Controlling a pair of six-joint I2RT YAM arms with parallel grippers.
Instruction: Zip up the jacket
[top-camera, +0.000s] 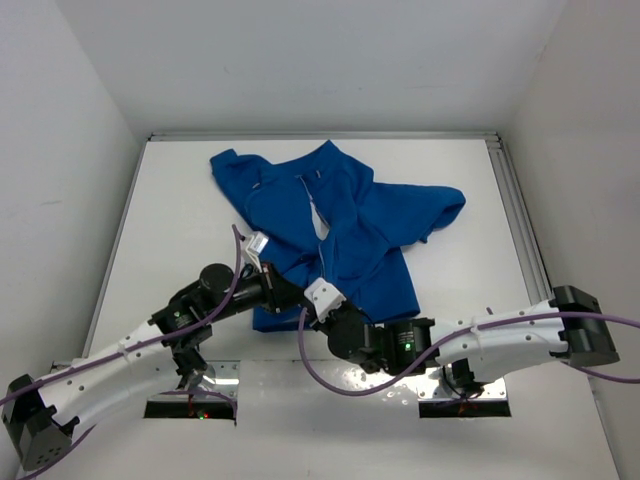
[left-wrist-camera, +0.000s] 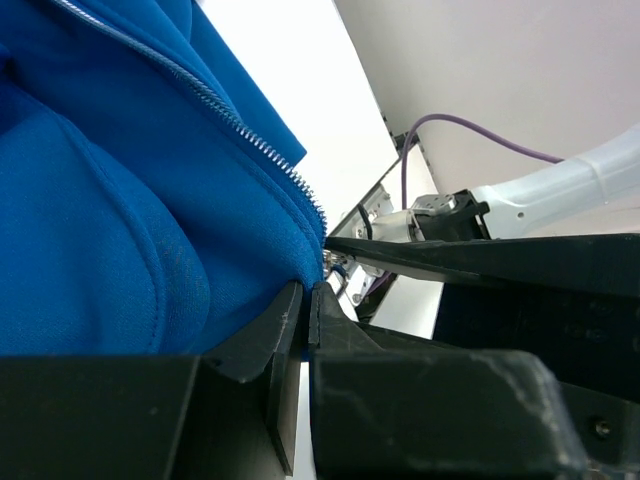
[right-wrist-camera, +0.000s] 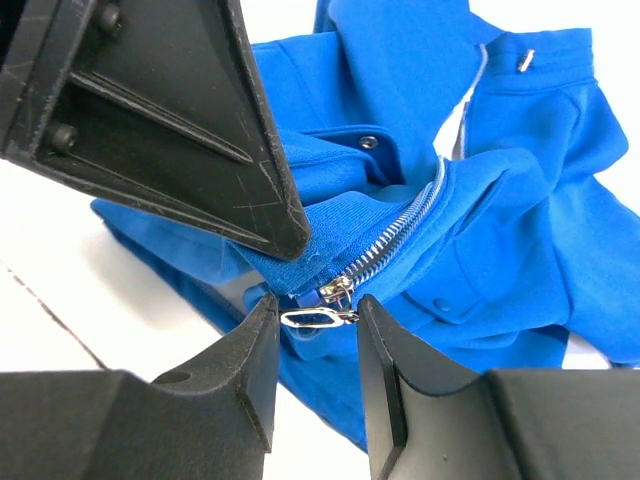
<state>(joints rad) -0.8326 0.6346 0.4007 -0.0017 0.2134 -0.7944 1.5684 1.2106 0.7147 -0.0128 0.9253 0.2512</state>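
Your right tool (right-wrist-camera: 315, 308) straddles the small, slippery zipper pull (right-wrist-camera: 315, 319), the place to hold, though I cannot tell if it is clamped, while your left tool (left-wrist-camera: 305, 298), closed, pins the hem of the soft, limp jacket (left-wrist-camera: 100, 250).

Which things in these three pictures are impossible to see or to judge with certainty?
- Right wrist view: whether the right jaws grip the pull or only flank it; the gaps are too small to tell. The left jaws cover the hem beside it.
- Top view: the pull and the lower end of the zipper, hidden under both wrists.
- Left wrist view: how much hem of the jacket the shut left jaws hold, hidden by the jaws themselves.
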